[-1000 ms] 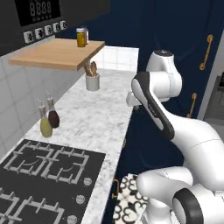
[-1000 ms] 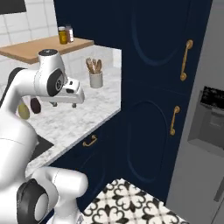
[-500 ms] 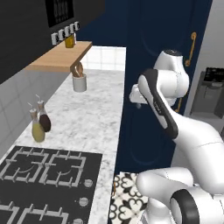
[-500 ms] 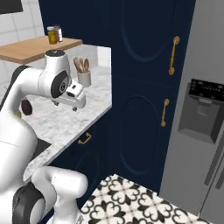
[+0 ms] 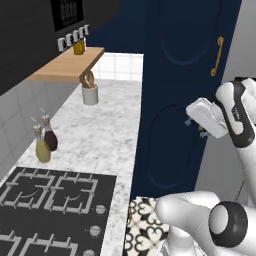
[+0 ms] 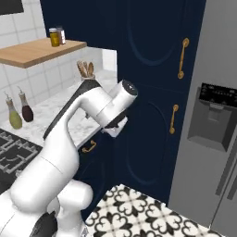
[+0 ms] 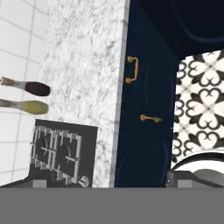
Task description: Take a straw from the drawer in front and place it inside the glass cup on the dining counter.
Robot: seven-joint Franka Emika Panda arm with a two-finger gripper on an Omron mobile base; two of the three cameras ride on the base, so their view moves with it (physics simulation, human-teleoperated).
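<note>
The arm reaches out past the corner of the marble worktop [image 5: 95,135], its gripper [image 6: 115,131] held in the air in front of the tall navy doors [image 6: 152,92], fingers spread wide and holding nothing. Looking down from the hand, the drawer [image 7: 144,72] sits shut under the worktop edge, brass handle [image 7: 132,69] showing, with a second handle [image 7: 150,118] lower on the same front. Two bottles [image 5: 44,143] stand near the stove [image 5: 50,200], and a crock of wooden utensils [image 5: 90,93] sits under the wooden shelf [image 5: 67,65]

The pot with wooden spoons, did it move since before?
No. The pot stands under the end of the wooden shelf just as before; the whole picture slid because the camera moved.
</note>
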